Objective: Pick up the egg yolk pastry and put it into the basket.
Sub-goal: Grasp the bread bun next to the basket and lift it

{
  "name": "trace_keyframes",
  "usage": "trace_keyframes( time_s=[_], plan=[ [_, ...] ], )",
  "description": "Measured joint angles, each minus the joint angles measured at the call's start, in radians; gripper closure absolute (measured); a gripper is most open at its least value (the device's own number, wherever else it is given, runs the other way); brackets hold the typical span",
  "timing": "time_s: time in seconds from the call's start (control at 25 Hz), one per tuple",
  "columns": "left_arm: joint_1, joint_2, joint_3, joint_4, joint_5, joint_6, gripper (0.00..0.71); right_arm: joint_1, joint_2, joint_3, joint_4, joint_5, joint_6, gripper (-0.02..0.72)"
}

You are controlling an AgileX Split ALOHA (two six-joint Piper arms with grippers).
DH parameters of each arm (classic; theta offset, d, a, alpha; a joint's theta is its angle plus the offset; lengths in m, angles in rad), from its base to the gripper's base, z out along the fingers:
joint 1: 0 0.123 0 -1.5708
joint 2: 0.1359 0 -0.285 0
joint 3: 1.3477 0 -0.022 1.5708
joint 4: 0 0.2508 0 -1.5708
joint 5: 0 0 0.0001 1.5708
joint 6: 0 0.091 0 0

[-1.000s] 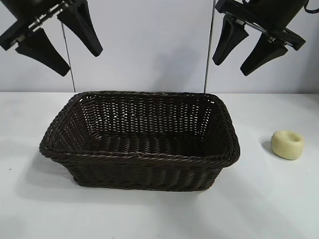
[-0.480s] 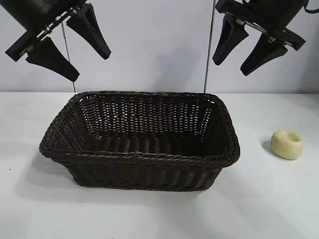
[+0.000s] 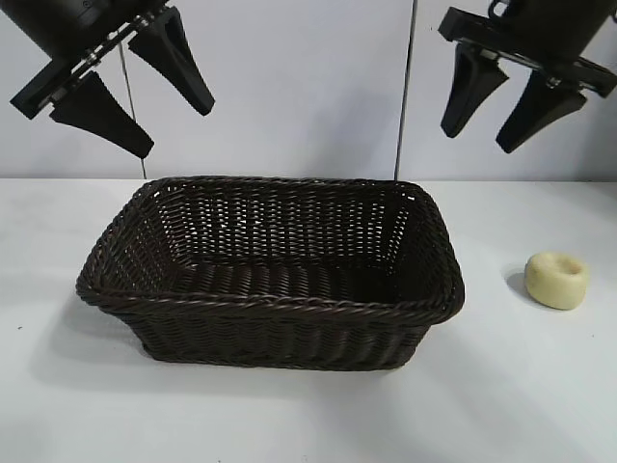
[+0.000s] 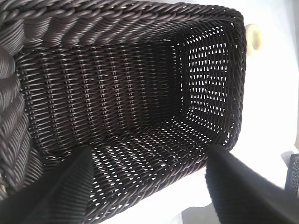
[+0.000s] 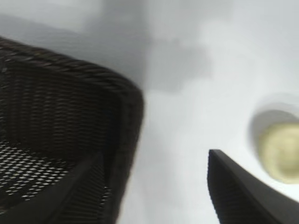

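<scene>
The pale yellow egg yolk pastry (image 3: 557,280) sits on the white table to the right of the dark brown wicker basket (image 3: 275,304). The basket is empty. My right gripper (image 3: 479,142) hangs open and empty high above the gap between the basket's right end and the pastry. Its wrist view shows the pastry (image 5: 281,151) beyond one finger and the basket's corner (image 5: 117,93). My left gripper (image 3: 178,130) hangs open and empty above the basket's back left corner. Its wrist view looks into the basket (image 4: 236,70), with the pastry (image 4: 252,38) peeking past the far rim.
The white table (image 3: 308,415) runs wide around the basket. A pale wall with two thin vertical rods (image 3: 405,92) stands behind. A dark object (image 4: 293,172) shows at the edge of the left wrist view.
My right gripper has moved to the right, toward the pastry's side. My left gripper shifted slightly right and down a second ago and has held still since. Basket and pastry have not moved.
</scene>
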Motion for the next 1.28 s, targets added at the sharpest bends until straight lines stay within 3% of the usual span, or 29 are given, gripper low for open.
trace_keyframes(
  time_s=[0.52, 1.28],
  plan=[
    [0.000, 0.000, 0.000, -0.002, 0.000, 0.000, 0.213, -0.041, 0.156, 0.000, -0.004, 0.014, 0.012, 0.239],
    [0.000, 0.000, 0.000, -0.002, -0.007, 0.000, 0.213, -0.041, 0.330, 0.000, 0.009, -0.080, 0.043, 0.239]
  ],
)
